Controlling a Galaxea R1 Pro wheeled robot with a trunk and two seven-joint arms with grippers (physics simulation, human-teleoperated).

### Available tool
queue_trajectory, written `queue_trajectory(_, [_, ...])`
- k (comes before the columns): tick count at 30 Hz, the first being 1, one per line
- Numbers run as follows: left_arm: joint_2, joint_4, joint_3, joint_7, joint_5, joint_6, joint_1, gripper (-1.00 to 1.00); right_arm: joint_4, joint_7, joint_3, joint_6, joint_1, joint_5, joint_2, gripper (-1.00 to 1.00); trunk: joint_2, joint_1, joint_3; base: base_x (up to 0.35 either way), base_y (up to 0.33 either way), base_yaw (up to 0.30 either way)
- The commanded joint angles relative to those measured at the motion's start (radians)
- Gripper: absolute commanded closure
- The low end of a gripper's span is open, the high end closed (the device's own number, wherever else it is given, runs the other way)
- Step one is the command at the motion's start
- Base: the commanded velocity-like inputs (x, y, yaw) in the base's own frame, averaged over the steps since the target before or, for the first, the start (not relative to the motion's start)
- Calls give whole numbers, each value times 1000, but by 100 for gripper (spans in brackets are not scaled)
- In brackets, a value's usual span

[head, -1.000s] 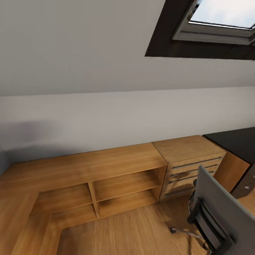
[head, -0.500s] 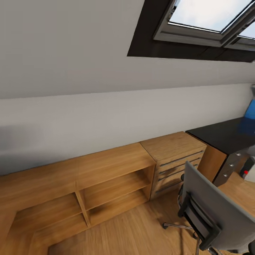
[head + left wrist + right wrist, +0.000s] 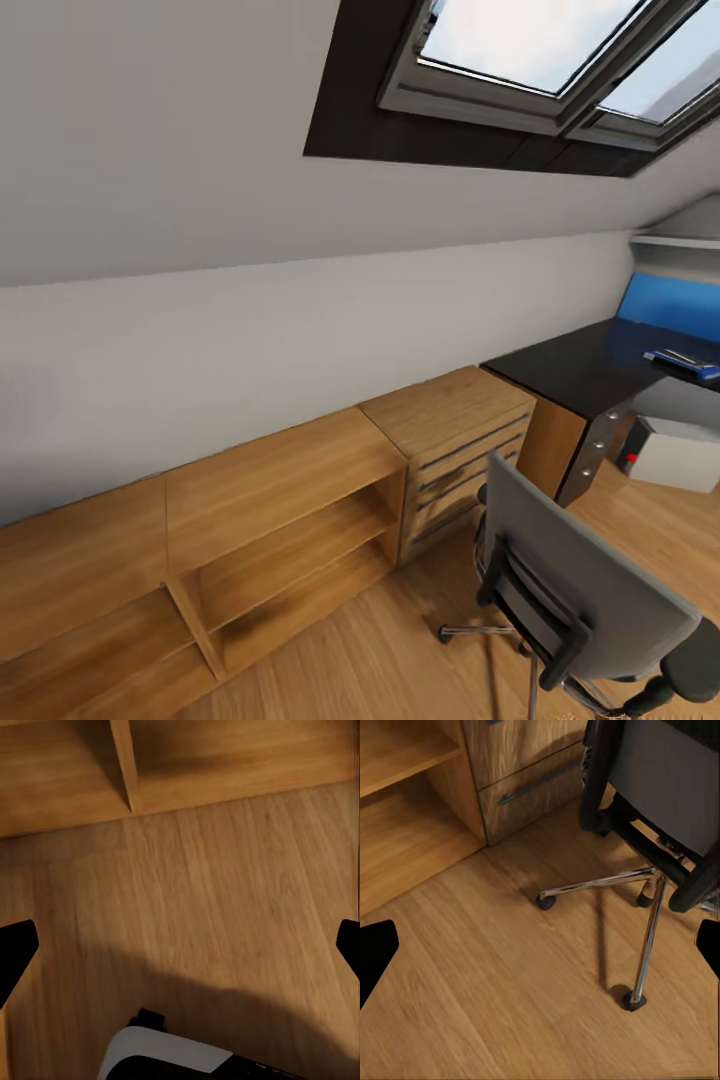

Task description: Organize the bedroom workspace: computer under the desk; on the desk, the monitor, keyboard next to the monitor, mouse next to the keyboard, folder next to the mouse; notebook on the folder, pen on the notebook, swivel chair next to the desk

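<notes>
No readable text, label, brand, number or sign showed anywhere: nothing legible on the desk (image 3: pixel 570 372), the computer (image 3: pixel 677 452), or the chair (image 3: pixel 580 580).

We are in an attic room of a home, set up as a study corner: a skylight (image 3: pixel 520 50) in the sloped ceiling, wood plank floor (image 3: pixel 400 650), low light-wood shelving (image 3: pixel 250 520) along the wall, a black-topped counter (image 3: pixel 580 370) and a grey swivel chair (image 3: pixel 575 590) before it.
</notes>
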Motion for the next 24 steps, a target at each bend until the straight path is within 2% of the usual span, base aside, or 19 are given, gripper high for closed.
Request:
queue_trajectory(1, [-1,0,5,-1,0,-2,0,-100,1,-10,9,-2,-1,-1,0,-100,-2,1,-2,71,47,-300])
queue_trajectory(11, [0,0,5,-1,0,-2,0,-100,1,-10,9,-2,-1,-1,0,-100,-2,1,-2,93,82,-300])
queue_trajectory(24, [-3,0,4,-1,-1,-3,0,-100,1,-10,9,-2,-1,-1,0,-100,-2,1,-2,146,162,-300])
